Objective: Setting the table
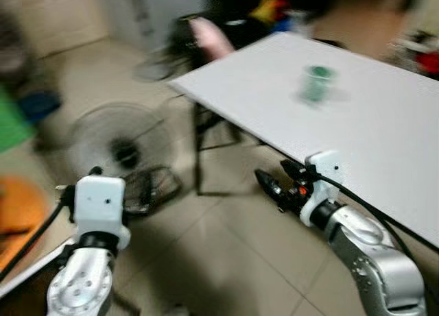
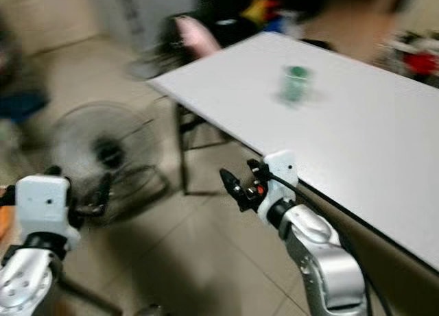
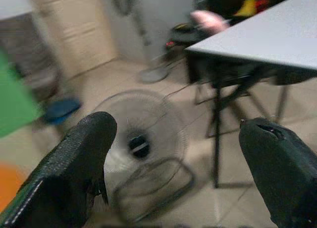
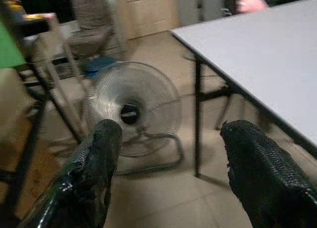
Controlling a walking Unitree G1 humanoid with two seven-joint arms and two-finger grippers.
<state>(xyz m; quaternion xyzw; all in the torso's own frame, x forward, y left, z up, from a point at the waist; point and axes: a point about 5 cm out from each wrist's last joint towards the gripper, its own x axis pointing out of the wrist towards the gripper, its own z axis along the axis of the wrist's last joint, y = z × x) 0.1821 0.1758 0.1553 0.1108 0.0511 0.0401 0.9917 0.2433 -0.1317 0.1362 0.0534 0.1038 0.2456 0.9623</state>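
The picture is blurry. At the lower left of the head view, the left arm comes up from the bottom edge, and its white wrist box sits in front of a floor fan (image 1: 123, 151). The left pincer (image 3: 183, 154) is seen from its own wrist camera, with its two black fingers wide apart and nothing between them. Past them stand the round fan on the tiled floor (image 1: 226, 254) and the dark legs of the worktop.

In the middle of the frame, the right arm bends up from the lower right corner. The right pincer (image 1: 269, 184) points toward the left, higher than the worktop, just off its near edge. Its wrist camera shows its fingers wide apart too, holding nothing, with the fan between them farther off.

The white worktop fills the upper right. A green cup (image 1: 317, 83) stands on it, alone, well apart from both pincers. What is in the cup is too blurred to tell. Behind the far corner of the worktop there is something pink (image 1: 209, 36).
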